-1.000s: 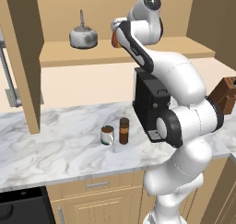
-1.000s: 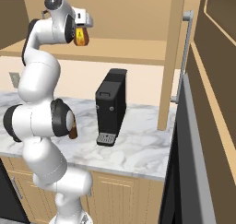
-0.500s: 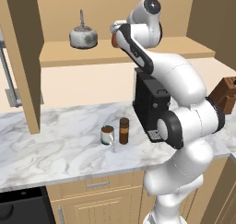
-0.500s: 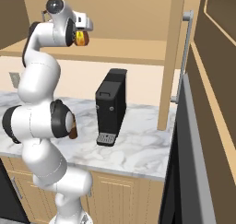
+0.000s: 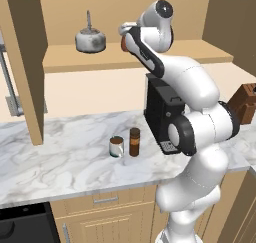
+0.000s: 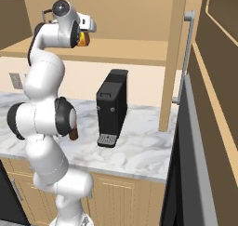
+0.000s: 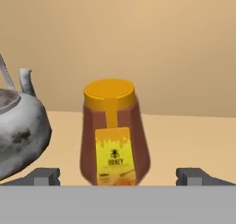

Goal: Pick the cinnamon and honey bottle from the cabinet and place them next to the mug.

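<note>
Since the cinnamon point(image 5: 134, 141) is already stood beside the mug point(image 5: 116, 147) on the bench point(image 5: 60, 162), the wide-open gripper point(image 7: 119, 176) is aimed at the honey bottle point(image 7: 114, 135) on the cabinet point(image 5: 70, 57) shelf, kettle point(image 7: 18, 131) at 9 o'clock.

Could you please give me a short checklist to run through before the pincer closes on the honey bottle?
1. Pincer open wide: ok.
2. Honey bottle upright on the cabinet shelf, centred between the fingertips: ok.
3. Fingertips far enough forward to flank the bottle: cannot tell.
4. Kettle beside the bottle, apart from it: ok, though close to one fingertip.
5. Cinnamon already standing beside the mug on the counter: ok.
6. Free counter beside the mug for the bottle: ok.
</note>
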You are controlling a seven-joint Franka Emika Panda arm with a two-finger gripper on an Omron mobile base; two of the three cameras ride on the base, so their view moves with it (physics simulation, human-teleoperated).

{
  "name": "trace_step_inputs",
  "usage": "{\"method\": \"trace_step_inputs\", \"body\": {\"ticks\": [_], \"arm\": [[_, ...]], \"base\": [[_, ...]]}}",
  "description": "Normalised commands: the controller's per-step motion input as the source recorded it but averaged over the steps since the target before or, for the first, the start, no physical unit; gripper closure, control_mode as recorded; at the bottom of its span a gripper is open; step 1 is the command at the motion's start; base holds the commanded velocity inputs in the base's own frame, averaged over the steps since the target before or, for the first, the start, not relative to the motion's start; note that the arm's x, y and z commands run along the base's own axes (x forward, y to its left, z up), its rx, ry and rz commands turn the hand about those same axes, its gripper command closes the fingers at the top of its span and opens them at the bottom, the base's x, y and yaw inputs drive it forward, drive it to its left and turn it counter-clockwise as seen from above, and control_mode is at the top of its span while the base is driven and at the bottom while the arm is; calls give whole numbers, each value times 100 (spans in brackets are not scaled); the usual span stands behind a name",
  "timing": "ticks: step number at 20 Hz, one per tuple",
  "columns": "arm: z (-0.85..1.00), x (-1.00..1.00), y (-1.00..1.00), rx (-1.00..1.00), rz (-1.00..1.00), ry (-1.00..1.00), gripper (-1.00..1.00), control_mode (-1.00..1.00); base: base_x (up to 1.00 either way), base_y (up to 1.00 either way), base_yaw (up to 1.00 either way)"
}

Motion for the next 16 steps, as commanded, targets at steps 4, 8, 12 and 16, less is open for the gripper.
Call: {"method": "trace_step_inputs", "body": {"ticks": [4, 8, 12, 16], "arm": [[0, 15, 0, 0, 0, 0, -100, -100], [0, 11, 0, 0, 0, 0, -100, -100], [0, 17, 1, 0, 0, 0, -100, -100], [0, 13, 4, 0, 0, 0, -100, -100]], "base": [[0, 0, 0], [0, 0, 0], [0, 0, 0], [0, 0, 0]]}}
